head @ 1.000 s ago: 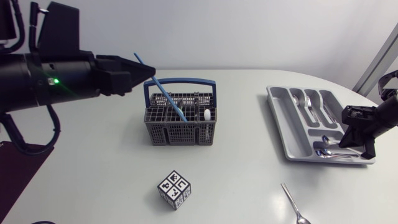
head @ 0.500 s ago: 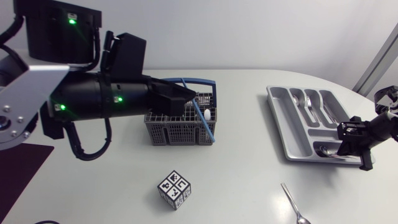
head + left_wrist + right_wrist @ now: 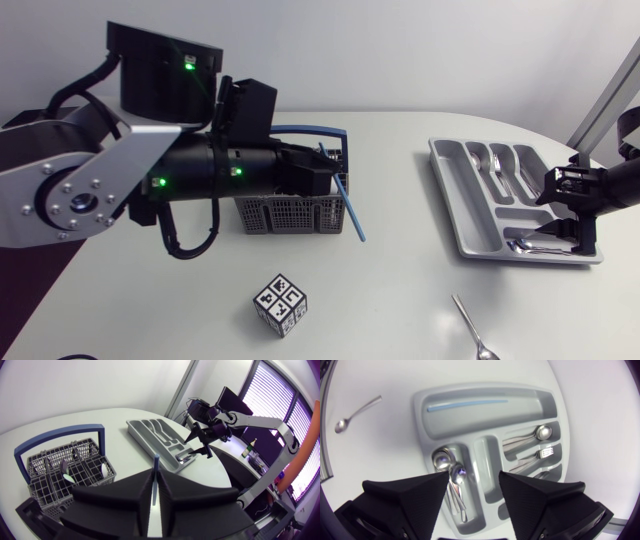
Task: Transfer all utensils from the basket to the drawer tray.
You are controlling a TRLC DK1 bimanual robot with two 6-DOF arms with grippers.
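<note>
The blue utensil, a thin straight stick, is clamped between the two fingers of the left hand. The left wrist view shows both fingers pressed on its sides, with its tip poking out ahead of them. It hangs at a slant, its lower end below the hand and free of the basket, which sits under and just behind the hand. At least two utensils stand in the basket's compartments, so I judge the task well short of done.

The step in hand looks like the carry: one piece is out of the basket and not yet delivered. The drawer tray lies well ahead of the left hand, across bare surface. The right hand hovers over the tray's near end with its fingers spread apart and nothing between them. Spoons and forks lie below it, and a similar blue stick rests in the long compartment beyond its fingers.

The next move probably calls for swinging the stick across to that long compartment, turning it level and in line with the slot before release, and staying clear of the right hand. A loose spoon lies on the surface outside the tray, and a patterned cube sits below the left hand.
</note>
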